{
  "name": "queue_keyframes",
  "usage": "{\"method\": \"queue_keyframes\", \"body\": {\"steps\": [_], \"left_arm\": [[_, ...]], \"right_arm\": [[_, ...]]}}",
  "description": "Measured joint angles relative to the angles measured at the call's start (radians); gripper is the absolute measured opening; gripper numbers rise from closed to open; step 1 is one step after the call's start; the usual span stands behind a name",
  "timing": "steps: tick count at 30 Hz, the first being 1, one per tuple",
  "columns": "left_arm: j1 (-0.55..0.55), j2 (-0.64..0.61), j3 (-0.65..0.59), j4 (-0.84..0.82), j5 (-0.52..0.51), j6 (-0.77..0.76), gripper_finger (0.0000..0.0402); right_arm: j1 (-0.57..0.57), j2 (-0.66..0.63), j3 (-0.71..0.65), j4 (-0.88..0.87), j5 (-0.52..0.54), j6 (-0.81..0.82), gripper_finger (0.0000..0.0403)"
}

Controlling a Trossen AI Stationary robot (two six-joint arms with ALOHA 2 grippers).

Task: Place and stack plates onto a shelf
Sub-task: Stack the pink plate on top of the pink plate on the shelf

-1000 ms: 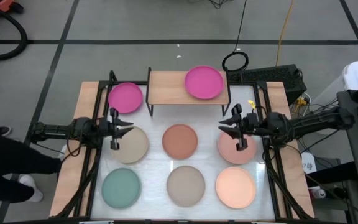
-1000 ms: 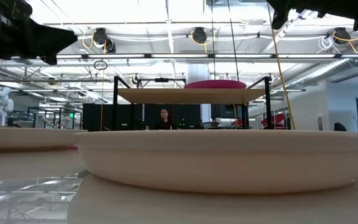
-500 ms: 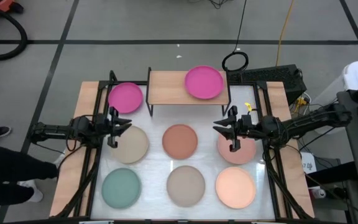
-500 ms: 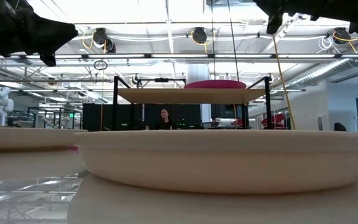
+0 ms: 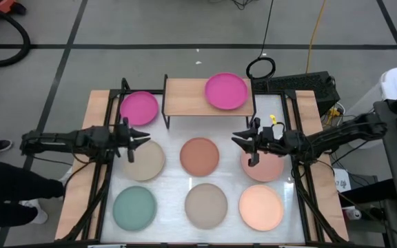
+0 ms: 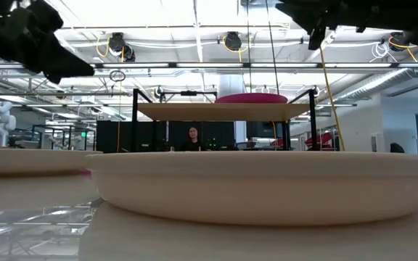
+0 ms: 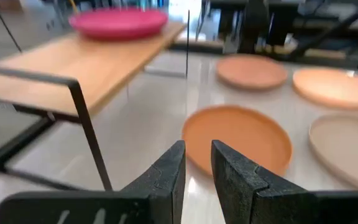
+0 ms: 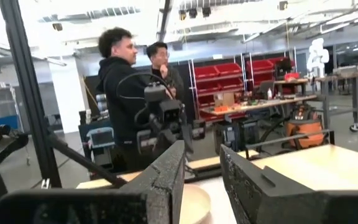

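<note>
Round matte magenta plate [image 5: 226, 91] on light wood shelf [image 5: 185, 96]

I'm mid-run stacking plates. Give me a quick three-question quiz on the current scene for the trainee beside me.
1. Multiple choice: how many plates lie on the shelf right now? A) none B) one C) two
2. True or false: the right gripper is holding a plate.
3. Fill in: in the high view, the plate between the beige plate and the dusty pink plate is the ____ one.

Key:
1. B: only the magenta plate is on it.
2. False: its fingers are empty, above the table.
3. Terracotta: the terracotta plate.
</note>
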Motion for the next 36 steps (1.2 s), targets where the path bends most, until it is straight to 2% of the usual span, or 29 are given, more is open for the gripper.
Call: {"method": "queue_keyframes", "body": {"steps": [4,11,16,21,24,27,36], "left_arm": [[0.0,0.117,0.028,-0.003,-0.009,-0.031,0.0081],[0.032,0.313,0.061,-0.004,-0.205,-0.051,0.0081],[0.086,0.401,0.066,-0.013,-0.269,-0.065,0.0081],[0.159,0.462,0.066,-0.053,-0.269,-0.089,0.0081],[0.203,0.489,0.066,-0.056,-0.269,-0.103,0.0081],[0.253,0.508,0.066,-0.057,-0.26,-0.106,0.0081],[0.424,0.539,0.066,-0.06,-0.179,-0.046,0.0084]], "right_arm": [[0.0,0.03,0.0,0.076,0.0,-0.022,0.0084],[0.0,0.06,0.0,0.123,-0.002,-0.024,0.0084],[0.0,0.064,0.0,0.127,-0.003,-0.049,0.0084],[-0.002,0.064,0.0,0.148,0.0,-0.247,0.0084],[-0.011,0.064,0.0,0.159,0.049,-0.39,0.0084],[-0.021,0.064,0.0,0.181,0.108,-0.463,0.0084],[-0.063,0.064,0.0,0.179,0.109,-0.587,0.0084]]}}
